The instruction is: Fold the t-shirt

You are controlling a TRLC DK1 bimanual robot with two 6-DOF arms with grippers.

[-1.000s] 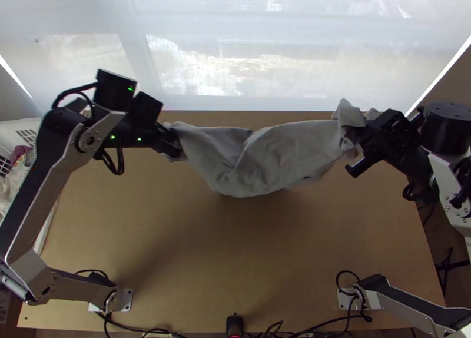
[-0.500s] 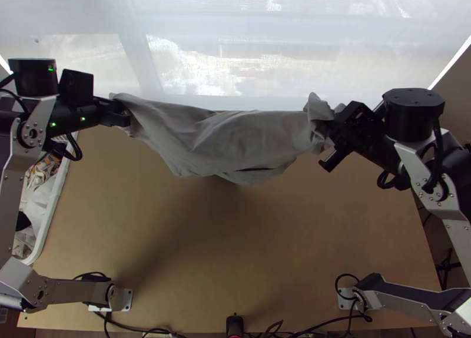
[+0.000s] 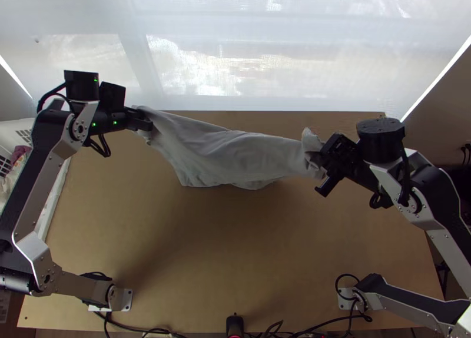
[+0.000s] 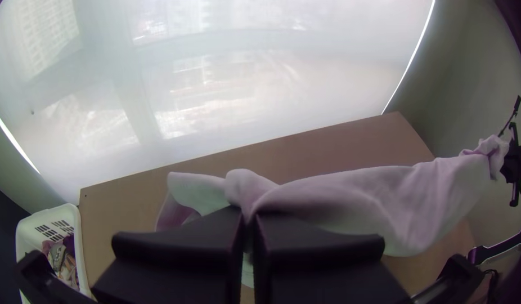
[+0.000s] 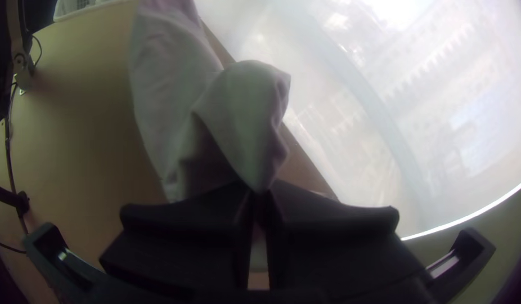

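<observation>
Between the two arms the light grey t-shirt (image 3: 229, 155) hangs bunched lengthwise, its lower part sagging over the table's far half. At its left end my left gripper (image 3: 144, 120) is shut on the cloth; in the left wrist view the fingers of my left gripper (image 4: 249, 225) pinch the shirt (image 4: 350, 197) at a gathered fold. My right gripper (image 3: 324, 158) holds the other end, where a crumpled tuft stands up. In the right wrist view, my right gripper (image 5: 260, 197) is shut on a gathered part of the shirt (image 5: 238, 107).
The wooden table (image 3: 235, 249) lies bare in its near half. A white basket (image 4: 77, 247) with mixed cloths stands beside the table's left edge. A pale translucent blind (image 3: 235, 43) hangs behind the far edge. A small black device (image 3: 234, 325) sits at the near edge.
Both grippers first went left with the shirt. Since then my left gripper has come back somewhat to the right and nearer, while my right has moved nearer, and the cloth now slants.
</observation>
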